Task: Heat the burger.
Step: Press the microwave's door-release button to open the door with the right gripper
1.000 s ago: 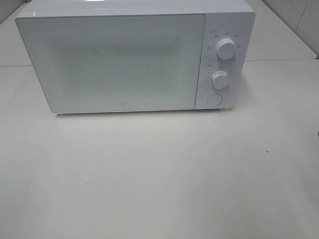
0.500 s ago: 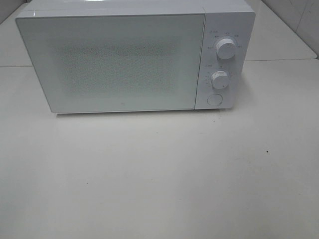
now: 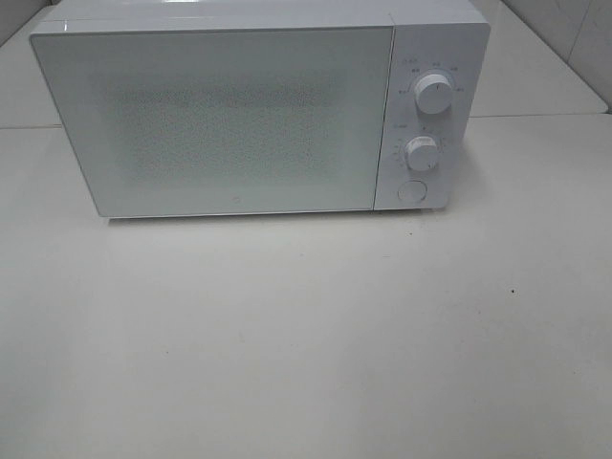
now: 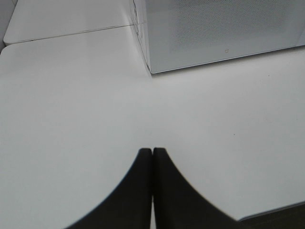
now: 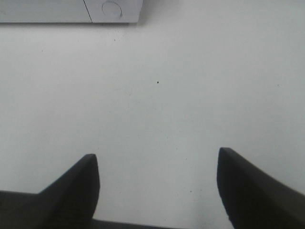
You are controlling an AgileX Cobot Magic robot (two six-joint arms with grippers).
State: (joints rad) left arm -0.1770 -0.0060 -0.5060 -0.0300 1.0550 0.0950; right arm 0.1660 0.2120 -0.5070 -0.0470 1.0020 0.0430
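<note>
Nothing has shifted over the last second: the microwave (image 3: 239, 115) stands in the same spot, its door (image 3: 220, 120) shut and both dials turned as before. The burger cannot be seen in any view, so where it sits, which way it points and how its long axis runs cannot be told. The door's speckled window is pale and shows nothing behind it.

To the right of the door is the control panel, with an upper dial (image 3: 435, 94), a lower dial (image 3: 421, 151) under it and a round button (image 3: 411, 191) at the bottom. The microwave sits at the back of a white table (image 3: 306, 335), roughly square to the high camera. The tabletop is plain and matte, with one small dark speck (image 3: 513, 291) right of the middle. A seam runs across on either side of the microwave, where another white slab joins behind. At the far right corner a bit of pale tiled wall (image 3: 583, 38) shows.

The left gripper (image 4: 152, 155) hangs over the table near the microwave's left front corner. Its two dark fingers are pressed together with nothing between them. The right gripper (image 5: 157, 153) hangs over the table in front of the button, fingers spread wide and holding nothing.
</note>
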